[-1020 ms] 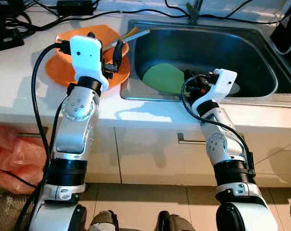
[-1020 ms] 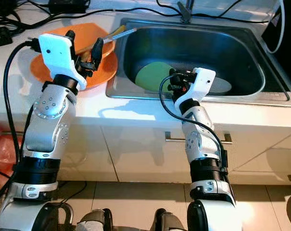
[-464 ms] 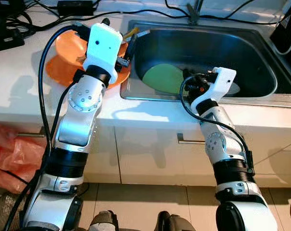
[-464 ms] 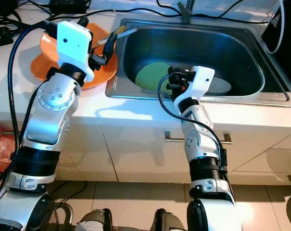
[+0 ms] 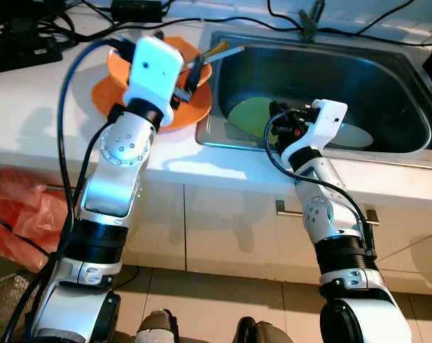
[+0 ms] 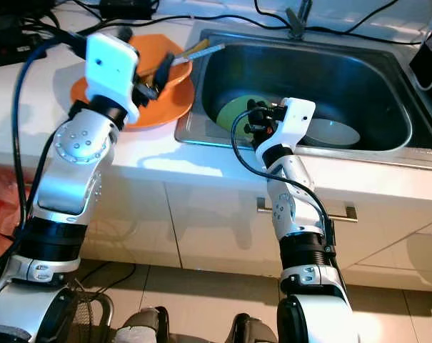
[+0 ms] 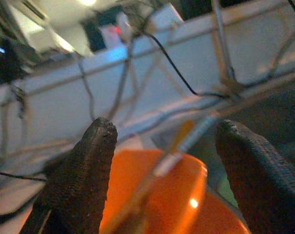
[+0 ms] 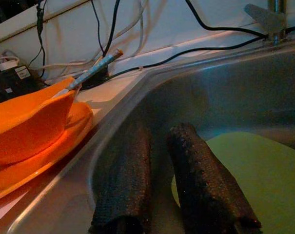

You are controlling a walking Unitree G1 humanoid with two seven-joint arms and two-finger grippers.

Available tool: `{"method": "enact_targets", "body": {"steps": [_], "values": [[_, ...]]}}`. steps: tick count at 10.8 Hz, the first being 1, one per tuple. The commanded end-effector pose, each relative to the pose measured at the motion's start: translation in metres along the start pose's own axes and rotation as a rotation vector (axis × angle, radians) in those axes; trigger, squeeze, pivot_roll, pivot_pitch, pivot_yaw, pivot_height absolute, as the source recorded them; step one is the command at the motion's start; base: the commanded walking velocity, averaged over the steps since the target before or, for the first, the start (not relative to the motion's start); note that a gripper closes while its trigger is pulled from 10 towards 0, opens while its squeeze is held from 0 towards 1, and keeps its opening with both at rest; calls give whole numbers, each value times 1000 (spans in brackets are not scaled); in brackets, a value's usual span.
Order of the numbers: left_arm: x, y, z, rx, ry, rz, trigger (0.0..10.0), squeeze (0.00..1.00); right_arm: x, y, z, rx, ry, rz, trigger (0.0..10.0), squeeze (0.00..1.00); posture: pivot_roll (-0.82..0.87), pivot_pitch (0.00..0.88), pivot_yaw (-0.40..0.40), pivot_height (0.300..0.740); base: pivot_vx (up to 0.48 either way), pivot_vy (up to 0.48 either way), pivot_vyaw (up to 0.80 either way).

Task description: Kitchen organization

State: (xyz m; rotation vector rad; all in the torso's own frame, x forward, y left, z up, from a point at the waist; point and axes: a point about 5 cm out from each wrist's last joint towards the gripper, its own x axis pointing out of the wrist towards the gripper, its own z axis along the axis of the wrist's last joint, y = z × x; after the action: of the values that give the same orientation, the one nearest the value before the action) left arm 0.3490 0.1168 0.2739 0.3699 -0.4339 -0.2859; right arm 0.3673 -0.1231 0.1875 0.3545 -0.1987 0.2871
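A: Where's the orange bowl (image 5: 158, 61)?

B: On its orange plate (image 5: 108, 93), left of the sink (image 5: 387, 146). My left gripper (image 7: 162, 161), fingers spread and empty, has lifted over it since 1 second ago, so pickup looks close.

A: The right gripper (image 8: 167, 195)?

B: Nearly closed, empty, still by the green plate (image 5: 248, 114).

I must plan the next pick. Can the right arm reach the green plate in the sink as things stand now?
Probably yes. The right end effector is over the sink's near rim, fingers nearly together, beside the green plate. Nothing lies between them.
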Motion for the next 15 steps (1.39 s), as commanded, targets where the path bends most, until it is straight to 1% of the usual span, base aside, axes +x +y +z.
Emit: {"method": "enact_targets", "body": {"steps": [1, 2, 3, 4, 5, 6, 7, 8, 9, 10, 11, 12, 15], "values": [[2, -8, -3, -12, 14, -45, 10000, 0, 0, -3, 1, 3, -9, -15, 10000, 0, 119, 145, -34, 740, 0, 0, 0], [10, -12, -10, -48, 3, -78, 10000, 0, 1, -1, 1, 10, -15, -16, 10000, 0, 120, 140, -29, 740, 0, 0, 0], [14, -14, -15, -31, -18, -88, 10000, 0, 2, -1, 1, 14, -18, -16, 10000, 0, 113, 137, -26, 740, 0, 0, 0], [17, -16, -18, 12, -27, -87, 10000, 0, 2, 0, 2, 16, -25, -15, 10000, 0, 106, 135, -21, 740, 0, 0, 0], [19, -16, -19, 7, -28, -79, 10000, 0, 1, 0, 3, 20, -32, -16, 10000, 0, 104, 134, -21, 740, 0, 0, 0], [28, -17, -17, 93, -26, -94, 10000, 0, 1, 0, 3, 22, -33, -16, 10000, 0, 106, 135, -20, 740, 0, 0, 0], [41, -17, -9, 207, -31, -95, 10000, 0, 2, 0, 3, 23, -33, -15, 10000, 0, 105, 134, -18, 740, 0, 0, 0], [50, -20, -8, 333, 3, -92, 10000, 0, 2, 1, 2, 27, -36, -12, 10000, 0, 103, 134, -16, 740, 0, 0, 0], [56, -25, -7, 367, 9, -101, 10000, 0, 2, 2, 2, 29, -35, -12, 10000, 0, 103, 133, -16, 740, 0, 0, 0], [59, -27, -8, 377, 24, -111, 10000, 0, 2, 2, 1, 30, -34, -11, 10000, 0, 103, 131, -15, 740, 0, 0, 0], [64, -31, -12, 372, 61, -128, 10000, 0, 3, 3, 1, 31, -35, -8, 10000, 0, 100, 128, -11, 740, 0, 0, 0], [70, -36, -14, 395, 105, -155, 10000, 0, 3, 4, 2, 31, -37, -5, 10000, 0, 96, 122, -8, 740, 0, 0, 0], [80, -44, -10, 410, 152, -155, 10000, 0, 2, 5, 1, 31, -42, -2, 10000, 0, 81, 115, 2, 740, 0, 0, 0]]}}
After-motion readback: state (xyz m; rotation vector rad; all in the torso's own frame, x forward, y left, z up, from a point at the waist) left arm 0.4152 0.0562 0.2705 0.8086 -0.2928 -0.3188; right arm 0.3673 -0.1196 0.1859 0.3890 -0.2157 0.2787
